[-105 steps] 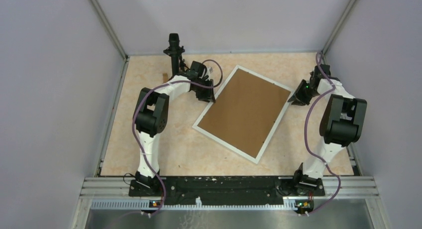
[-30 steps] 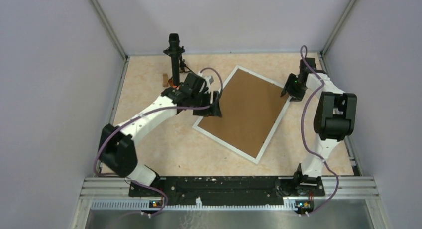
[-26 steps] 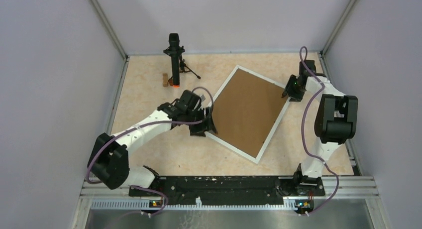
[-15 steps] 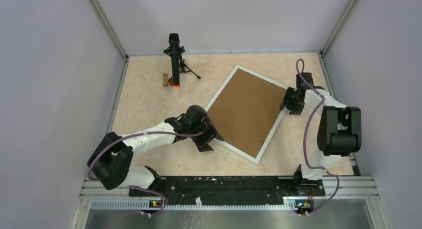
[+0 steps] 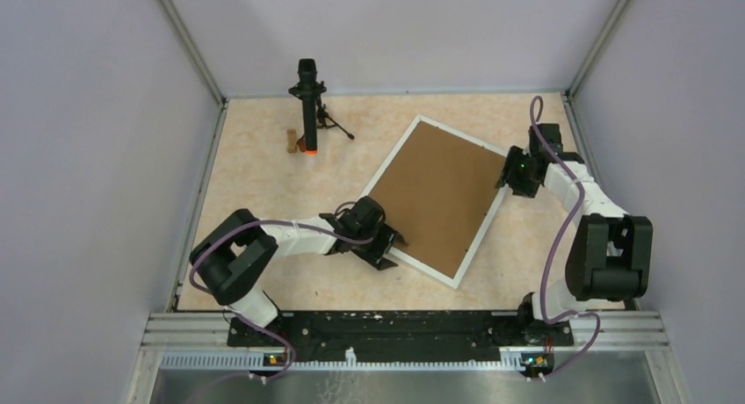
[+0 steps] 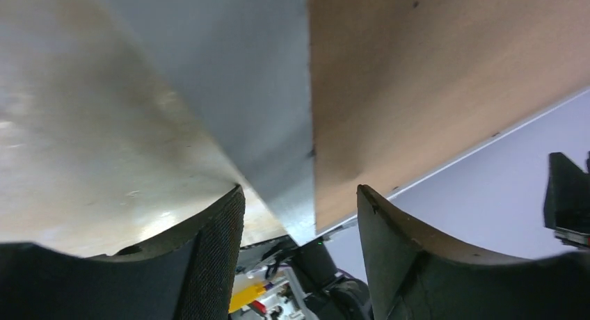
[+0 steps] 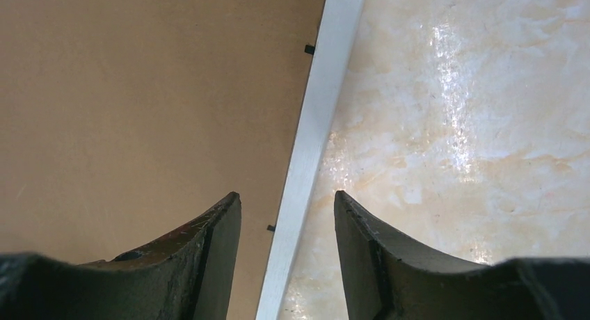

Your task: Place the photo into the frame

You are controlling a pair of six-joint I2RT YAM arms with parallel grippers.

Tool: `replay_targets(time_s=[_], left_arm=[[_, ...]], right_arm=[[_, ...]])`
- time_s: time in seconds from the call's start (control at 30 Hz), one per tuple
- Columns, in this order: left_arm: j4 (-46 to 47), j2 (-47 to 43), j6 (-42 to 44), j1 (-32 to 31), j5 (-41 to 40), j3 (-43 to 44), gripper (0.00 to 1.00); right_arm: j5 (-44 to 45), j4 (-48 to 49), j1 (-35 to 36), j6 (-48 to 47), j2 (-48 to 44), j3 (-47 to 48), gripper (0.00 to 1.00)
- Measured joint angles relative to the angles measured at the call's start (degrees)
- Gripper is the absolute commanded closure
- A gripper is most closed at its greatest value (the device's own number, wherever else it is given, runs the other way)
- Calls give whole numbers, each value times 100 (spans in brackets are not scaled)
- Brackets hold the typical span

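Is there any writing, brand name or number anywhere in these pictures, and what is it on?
None can be read.
The brown backing board in the white frame is blank.
The black stand shows no legible marking.
The yellow part in the left wrist view is too blurred.

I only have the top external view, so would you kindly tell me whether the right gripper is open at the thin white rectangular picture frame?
Observer: Yes. The right wrist view shows the right gripper open, its fingers either side of a rail of the thin white rectangular picture frame.
Operator: Thank you. Is the left gripper open as well?
Observer: The left gripper is open too. The edge of the plain brown cardboard sheet runs between its fingers.
Operator: What sits along that sheet's edge?
Observer: In the right wrist view, two small black tabs show where it meets the rail.
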Motion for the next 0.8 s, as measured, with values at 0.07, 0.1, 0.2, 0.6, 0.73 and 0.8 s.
replay_targets(time_s=[0.07, 0.1, 0.2, 0.6, 0.73, 0.8], left_arm=[[199, 146, -142, -15, 11, 59, 52], [275, 212, -160, -24, 9, 70, 64], [267, 254, -31, -33, 118, 122, 91], [-479, 284, 3792, 623, -774, 885, 100], [-616, -192, 5663, 1497, -1012, 654, 100], [-754, -330, 6417, 1993, -1141, 623, 100]], right_arm=[[-44, -46, 0, -15, -20, 0, 48], [-61, -57, 2, -17, -28, 0, 48], [-83, -79, 4, -17, -79, 0, 48], [-328, -223, 4, -105, 13, 876, 28], [-501, -140, -72, -118, 520, 1121, 29], [-697, -122, -179, -107, 752, 1060, 29]])
